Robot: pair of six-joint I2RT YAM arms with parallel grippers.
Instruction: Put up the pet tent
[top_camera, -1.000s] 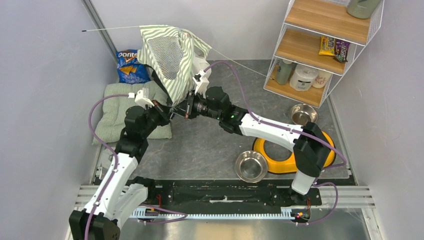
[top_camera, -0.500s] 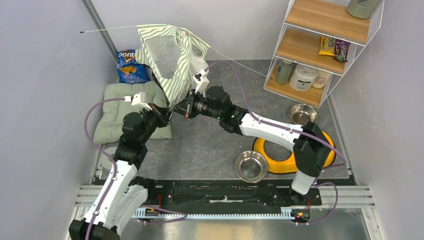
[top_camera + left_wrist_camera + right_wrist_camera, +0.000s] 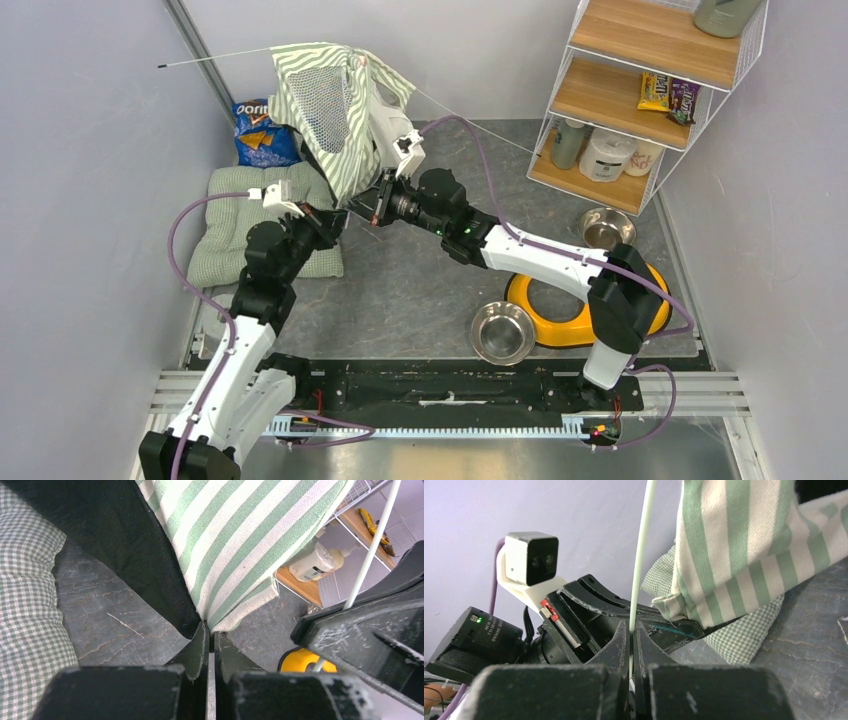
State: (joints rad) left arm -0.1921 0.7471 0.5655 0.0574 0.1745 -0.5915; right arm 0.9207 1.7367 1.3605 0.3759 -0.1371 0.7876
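Up close, my left gripper (image 3: 210, 647) is pinching the striped hem of the pet tent (image 3: 240, 545), and my right gripper (image 3: 631, 640) is clamping its thin pole (image 3: 640, 555). The overhead view is showing me reaching both inward, holding the tent above the cushion (image 3: 225, 225).

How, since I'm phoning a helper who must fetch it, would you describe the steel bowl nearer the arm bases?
Find the wire shelf on the right wall, then the yellow holder on the floor near it. The steel bowl sits at the holder's left end, toward the arm bases; the second bowl lies behind it, by the shelf's foot.
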